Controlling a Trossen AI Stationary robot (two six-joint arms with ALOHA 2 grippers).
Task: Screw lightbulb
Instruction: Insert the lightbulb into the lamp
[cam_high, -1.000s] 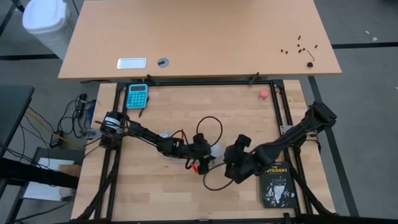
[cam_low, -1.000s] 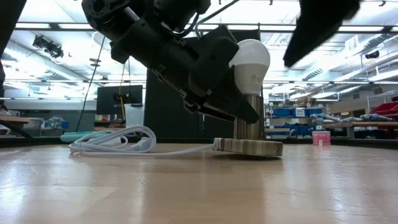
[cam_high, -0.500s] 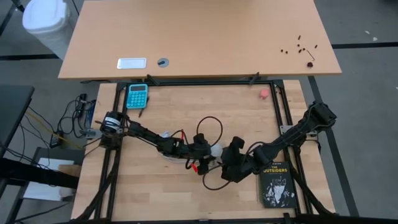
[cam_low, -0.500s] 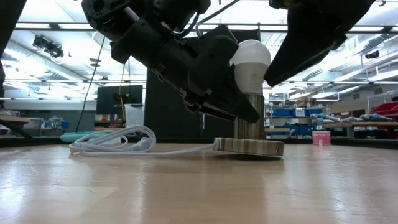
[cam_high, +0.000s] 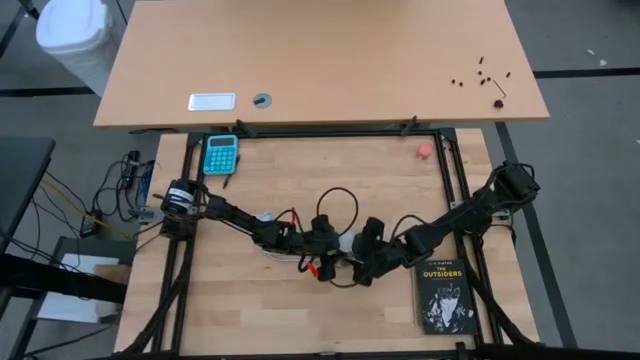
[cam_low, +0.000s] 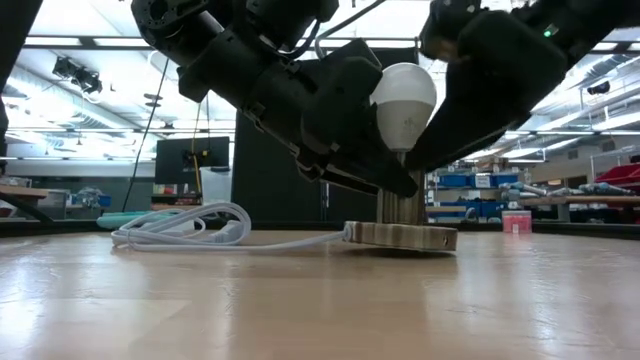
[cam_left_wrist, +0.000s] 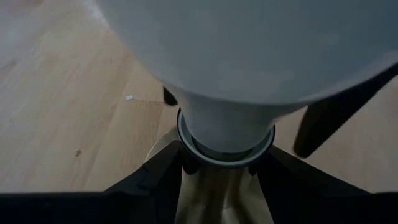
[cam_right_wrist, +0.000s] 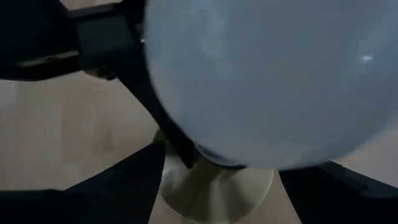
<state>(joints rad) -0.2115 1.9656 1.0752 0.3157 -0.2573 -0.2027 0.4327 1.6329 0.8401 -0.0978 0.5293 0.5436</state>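
Lightbulb (cam_low: 403, 96): I see it upright in the metal socket (cam_low: 400, 205) at mid-counter, white cord (cam_low: 185, 226) trailing off.
Left claw (cam_high: 330, 243): I have it clamped on the socket collar just below the bulb.
Right claw (cam_high: 367, 247): fingers spread either side of the globe; contact I cannot confirm.
Handling: I judge it light, smooth, slippery, breakable; I would grip the widest part gently and twist.

- High view looks straight down on the whole table (cam_high: 300, 190).
- Low view looks level across it.
- Both wrist views sit very near the lightbulb (cam_left_wrist: 249, 68).
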